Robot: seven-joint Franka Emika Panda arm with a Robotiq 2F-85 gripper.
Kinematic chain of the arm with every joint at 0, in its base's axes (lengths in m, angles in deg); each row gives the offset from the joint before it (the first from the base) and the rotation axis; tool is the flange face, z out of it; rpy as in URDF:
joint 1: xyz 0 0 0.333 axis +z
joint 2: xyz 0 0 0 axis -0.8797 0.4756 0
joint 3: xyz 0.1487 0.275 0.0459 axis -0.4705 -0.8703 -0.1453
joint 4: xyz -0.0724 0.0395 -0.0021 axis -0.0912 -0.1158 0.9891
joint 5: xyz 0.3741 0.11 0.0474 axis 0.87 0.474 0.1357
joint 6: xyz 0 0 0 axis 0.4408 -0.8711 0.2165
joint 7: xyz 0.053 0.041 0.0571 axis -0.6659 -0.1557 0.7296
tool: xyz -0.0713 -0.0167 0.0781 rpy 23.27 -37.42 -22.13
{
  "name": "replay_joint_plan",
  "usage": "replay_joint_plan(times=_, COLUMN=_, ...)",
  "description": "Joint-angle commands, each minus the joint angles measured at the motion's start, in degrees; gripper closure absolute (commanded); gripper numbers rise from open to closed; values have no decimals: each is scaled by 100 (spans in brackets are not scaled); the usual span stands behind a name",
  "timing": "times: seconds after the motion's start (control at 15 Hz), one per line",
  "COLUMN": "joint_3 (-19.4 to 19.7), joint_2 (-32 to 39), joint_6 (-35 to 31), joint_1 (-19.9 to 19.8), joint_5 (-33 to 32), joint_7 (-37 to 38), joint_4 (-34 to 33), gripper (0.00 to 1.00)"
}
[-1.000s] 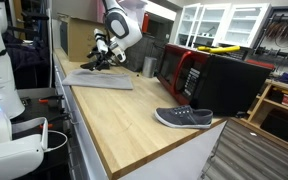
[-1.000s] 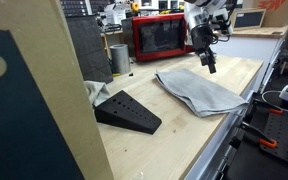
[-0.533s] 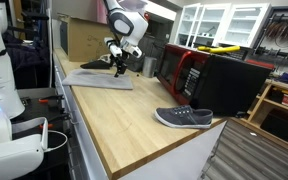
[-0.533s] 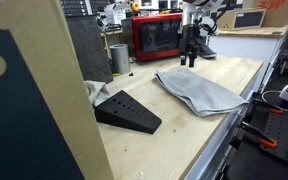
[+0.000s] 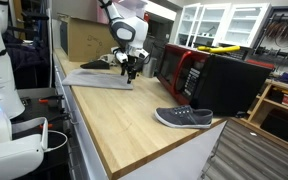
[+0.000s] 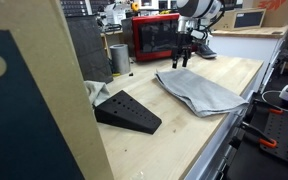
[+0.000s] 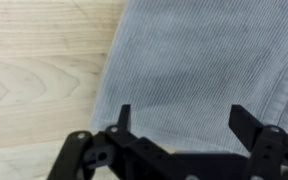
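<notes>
A grey folded cloth (image 5: 99,80) lies flat on the wooden bench; it also shows in an exterior view as the cloth (image 6: 199,92). My gripper (image 5: 131,69) hangs just above the cloth's end nearest the red microwave, fingers pointing down, and appears again as the gripper (image 6: 182,56). In the wrist view the cloth (image 7: 194,65) fills most of the picture. The gripper (image 7: 184,122) stands open over it, with nothing between the two dark fingertips (image 7: 124,117). Bare wood (image 7: 34,70) shows to the left of the cloth's edge.
A red microwave (image 5: 182,70) and a black box (image 5: 234,82) stand along the bench's far side. A grey shoe (image 5: 184,118) lies near the bench end. A black wedge (image 6: 127,112) and a cardboard panel (image 6: 29,100) stand in the foreground, a metal cup at the back near the microwave.
The arm has swung across the cloth toward the microwave side and the gripper has turned, still pointing down. The jaws stayed open. The cloth has not moved.
</notes>
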State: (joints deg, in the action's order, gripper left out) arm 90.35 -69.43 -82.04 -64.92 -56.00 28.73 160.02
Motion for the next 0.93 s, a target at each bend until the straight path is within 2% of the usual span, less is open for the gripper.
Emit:
replay_joint_plan(times=0.0, joint_3=8, joint_2=163, joint_6=-338, joint_1=27, joint_5=-447, joint_7=648, joint_4=-172, gripper=0)
replay_joint_plan(times=0.4, joint_3=143, joint_2=241, joint_6=-450, joint_1=-85, joint_5=-1024, joint_7=1113, joint_4=-221, gripper=0)
replay_joint_plan(times=0.6, joint_3=146, joint_2=271, joint_6=-194, joint_1=-263, joint_5=-836, joint_7=1026, joint_4=-271, gripper=0)
replay_joint_plan(times=0.87, joint_3=68, joint_2=426, joint_6=-183, joint_1=-437, joint_5=-602, joint_7=867, joint_4=-322, gripper=0)
